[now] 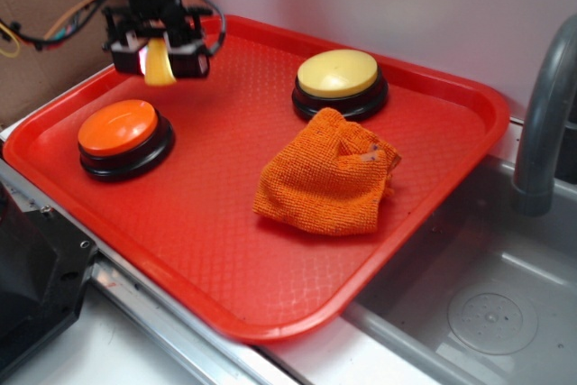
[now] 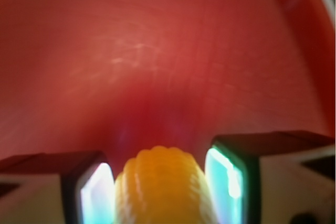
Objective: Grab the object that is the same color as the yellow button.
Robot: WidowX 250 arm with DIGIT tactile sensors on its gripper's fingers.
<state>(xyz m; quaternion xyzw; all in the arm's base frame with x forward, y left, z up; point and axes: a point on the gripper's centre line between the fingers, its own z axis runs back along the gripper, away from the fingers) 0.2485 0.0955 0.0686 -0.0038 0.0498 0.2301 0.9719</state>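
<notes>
Nearest you, the orange cloth [image 1: 327,173] lies bunched on the red tray [image 1: 225,277], with the orange button [image 1: 124,138] to its left. Behind the cloth sits the yellow button [image 1: 340,83]. At the tray's far left corner your gripper [image 1: 160,53] pinches the yellow corn cob [image 2: 163,187] between both pads, lifted clear of the tray.
</notes>
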